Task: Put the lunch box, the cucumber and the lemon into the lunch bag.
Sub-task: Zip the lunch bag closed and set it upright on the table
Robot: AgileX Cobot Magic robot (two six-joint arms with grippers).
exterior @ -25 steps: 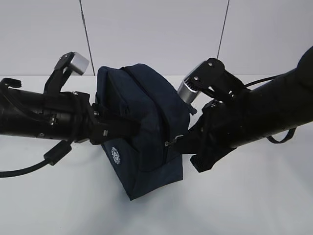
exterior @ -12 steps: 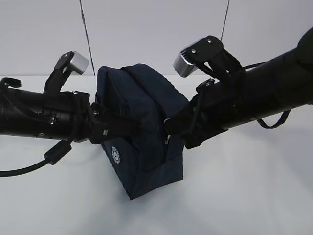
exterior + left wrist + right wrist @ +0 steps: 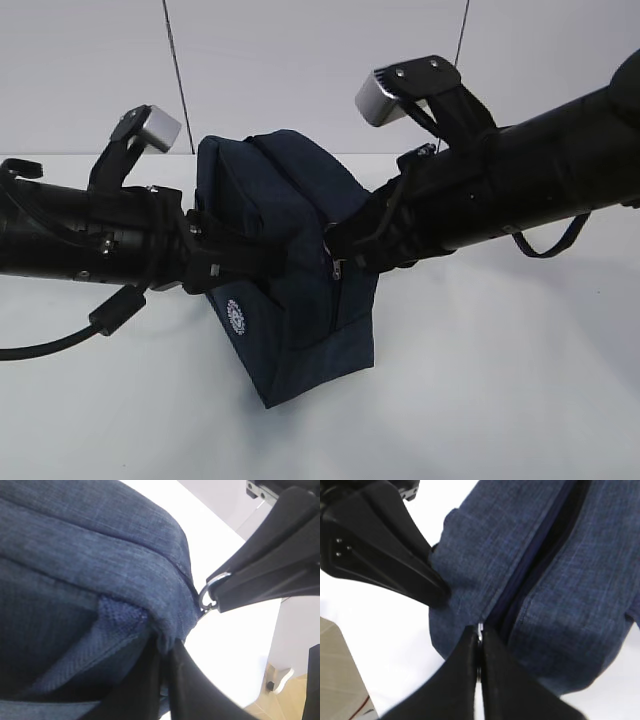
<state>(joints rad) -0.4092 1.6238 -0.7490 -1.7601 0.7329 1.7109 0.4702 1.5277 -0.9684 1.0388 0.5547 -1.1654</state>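
Right gripper (image 3: 479,655) pinched tight on the ring pull (image 3: 207,598) of the lunch bag (image 3: 290,210), left gripper (image 3: 165,652) clamping its fabric.

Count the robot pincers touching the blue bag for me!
2. The left pincer clamps the lunch bag on its left side; the right pincer pinches the zipper ring on its right.

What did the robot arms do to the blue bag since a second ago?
The right gripper, shut on the zipper's ring pull, slid it up along the lunch bag toward its top, and that arm rose. The left gripper kept pinching the bag's fabric on the other side, and the bag stayed put on the white table.
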